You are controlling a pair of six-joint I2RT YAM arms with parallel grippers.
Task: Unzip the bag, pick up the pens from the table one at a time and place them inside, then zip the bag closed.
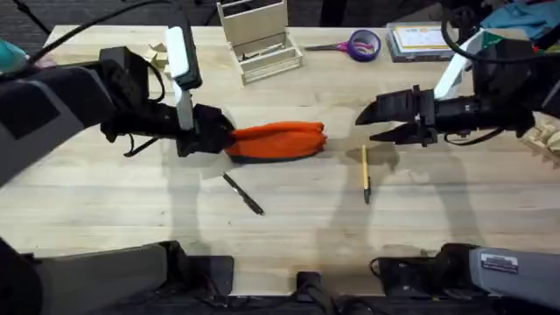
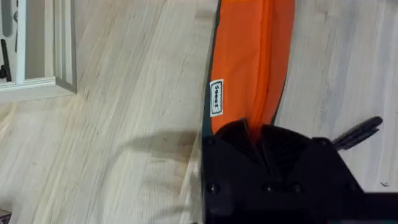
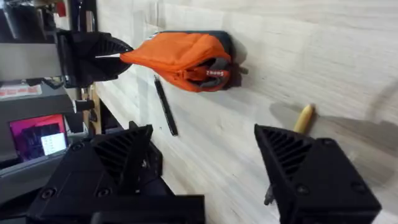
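Note:
The orange bag (image 1: 278, 140) lies on the table (image 1: 105, 201) at the middle, its zipper along the top. My left gripper (image 1: 226, 138) is shut on the bag's left end; in the left wrist view the black fingers (image 2: 239, 134) pinch the orange fabric (image 2: 249, 56). My right gripper (image 1: 367, 127) hangs open just right of the bag, touching nothing. The tan pen (image 1: 365, 172) lies below it and the black pen (image 1: 243, 192) in front of the bag. The right wrist view shows the bag (image 3: 180, 56), black pen (image 3: 165, 106), tan pen (image 3: 304, 118) and open gripper (image 3: 205, 152).
Purple-handled scissors (image 1: 359, 44) and a wooden organiser (image 1: 260, 39) stand at the back of the table. A flat plastic case lies at the back right. Bare wood stretches across the front between the two pens.

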